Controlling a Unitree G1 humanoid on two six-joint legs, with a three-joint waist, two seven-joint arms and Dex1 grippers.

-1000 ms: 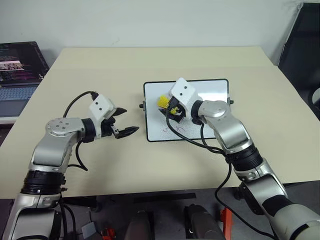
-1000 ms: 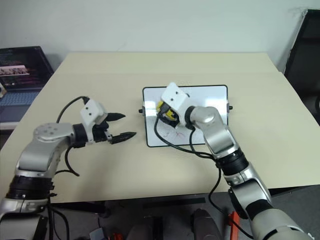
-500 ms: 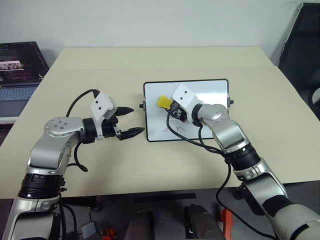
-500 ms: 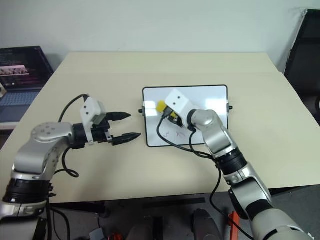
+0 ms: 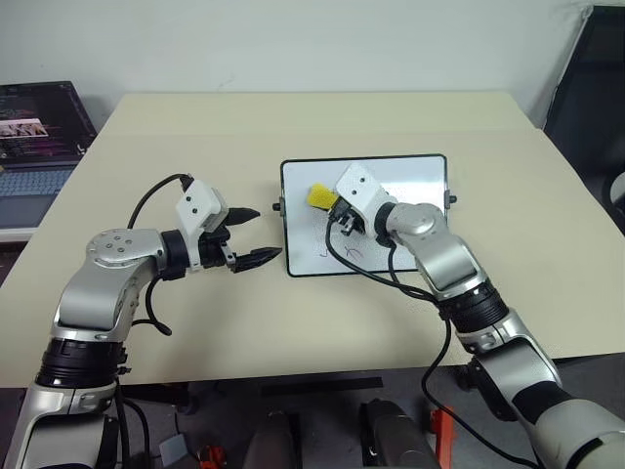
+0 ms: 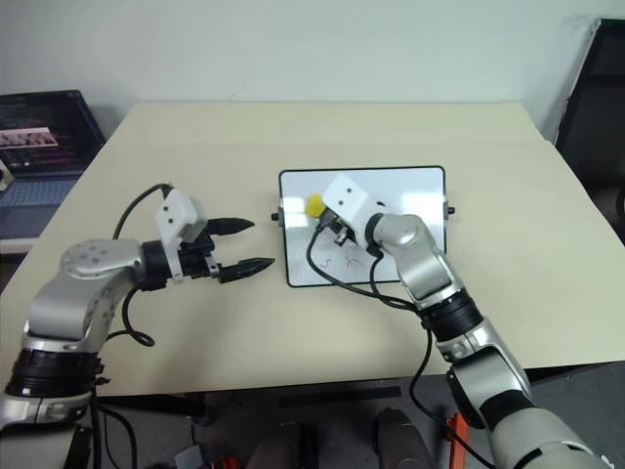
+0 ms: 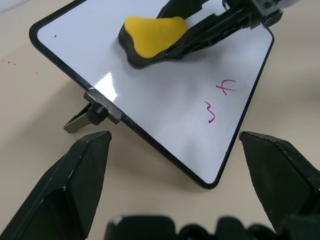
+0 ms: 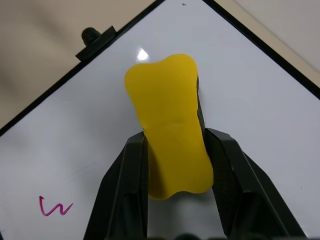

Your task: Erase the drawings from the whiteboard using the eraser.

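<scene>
On whiteboard (image 5: pixel 410 176), my right gripper (image 8: pixel 172 150) pinches eraser (image 8: pixel 170 125); left gripper (image 5: pixel 249 236) wide, idle. Risk: unbraced board sliding under wiping, drawings (image 7: pixel 220 100) missed.

whiteboard (image 6: pixel 420 200): flat at the tabletop's (image 6: pixel 293 137) middle
eraser (image 6: pixel 316 205): yellow, on the board's upper left part
right gripper (image 6: pixel 325 217): at the eraser
left gripper (image 6: pixel 246 244): fingers apart, just left of the board
drawings (image 6: pixel 344 261): reddish, near the lower edge

We see a pale beige worktop (image 5: pixel 195 127) standing against a plain white wall (image 5: pixel 293 39). A laptop (image 5: pixel 34 137) with a lit screen sits off its left edge, and something dark (image 5: pixel 586 88) stands at the far right.
</scene>
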